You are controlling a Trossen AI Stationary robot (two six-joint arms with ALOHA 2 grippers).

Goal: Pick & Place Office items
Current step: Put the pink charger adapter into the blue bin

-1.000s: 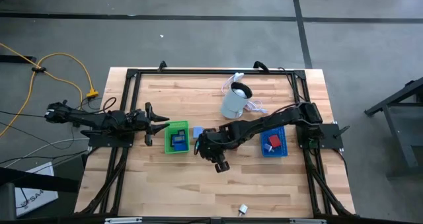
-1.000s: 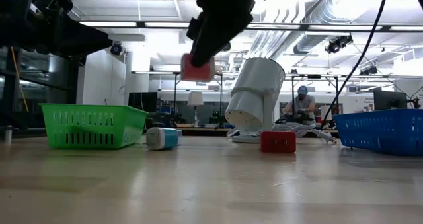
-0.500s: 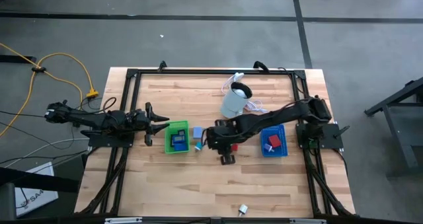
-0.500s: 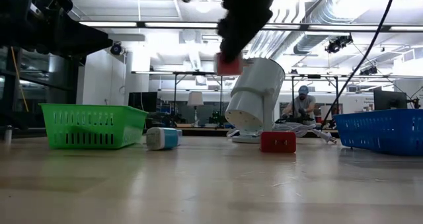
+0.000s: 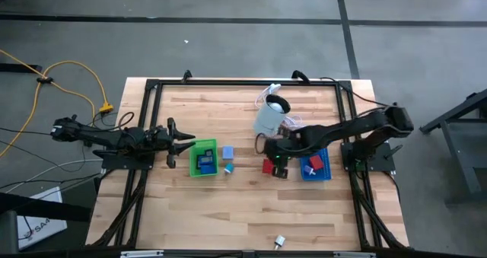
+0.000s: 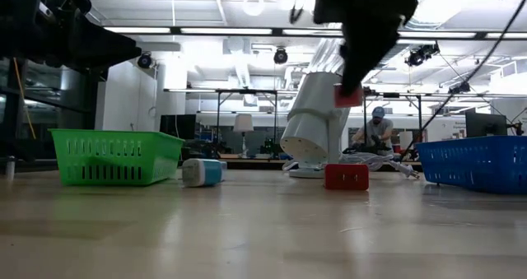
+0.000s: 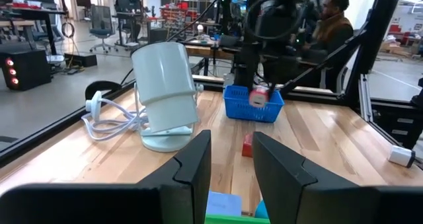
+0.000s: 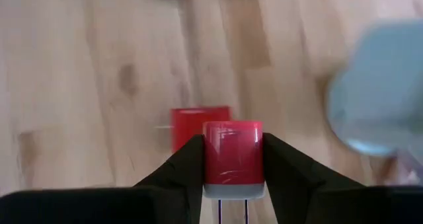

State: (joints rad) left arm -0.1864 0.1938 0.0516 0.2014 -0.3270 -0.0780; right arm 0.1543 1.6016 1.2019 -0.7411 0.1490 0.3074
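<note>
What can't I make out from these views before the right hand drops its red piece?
- Green tray contents: high view shows only blue shapes, too small to identify; low view, its wall hides them.
- Blue tray contents: high view too small; low view, hidden by its wall.
- Right hand height over the table: its red piece overlaps a second red block.
- White piece at the table's near edge: too small.

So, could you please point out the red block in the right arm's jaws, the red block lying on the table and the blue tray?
held red block (image 8: 232,151), right wrist view, front face.
red block on the table (image 6: 346,177), low view, side face.
blue tray (image 6: 482,164), low view, front wall.
</note>
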